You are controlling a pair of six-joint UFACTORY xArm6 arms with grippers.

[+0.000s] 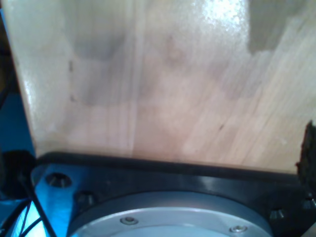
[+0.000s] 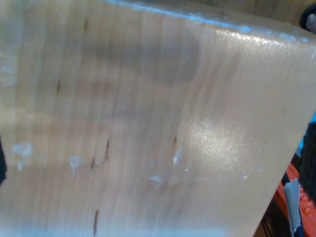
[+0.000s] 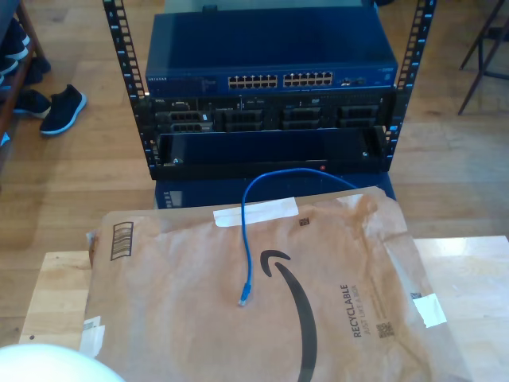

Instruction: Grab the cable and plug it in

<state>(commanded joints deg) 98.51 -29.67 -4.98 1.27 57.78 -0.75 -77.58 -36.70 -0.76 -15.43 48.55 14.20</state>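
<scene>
exterior view, biggest first: wooden floor [image 3: 71, 171] across the back, then the rack [image 3: 266, 87] at 12 o'clock, black posts either side, a blue switch [image 3: 270, 60] on top with two rows of ports along its face, darker units stacked under it and an open black shelf slot below those. in front of the rack sits a light wood table [image 3: 56, 294], mostly covered by a big brown paper mailer [image 3: 262, 318] that runs from centre down to 6 o'clock, printed with a black arrow logo and the word recyclable, white tape strip near its top edge. dark shoes [image 3: 56, 107] on the floor at 10 o'clock. the cable [image 3: 246, 239], thin bright blue, lies on the mailer: one end with its small connector [image 3: 243, 300] rests near frame centre, the run goes up toward 12 o'clock, loops over the mailer's top edge and arcs toward 2 o'clock in front of the rack's lower shelf; its far end i can't make out. nothing touching it. first wrist view looks at bare glossy wood [image 1: 158, 84] with a black and grey flange at the near edge; second wrist view likewise looks at pale wood [image 2: 148, 123]. no fingers visible for my first gripper or my second gripper, so can't tell how far open either is or whether either holds anything.
</scene>
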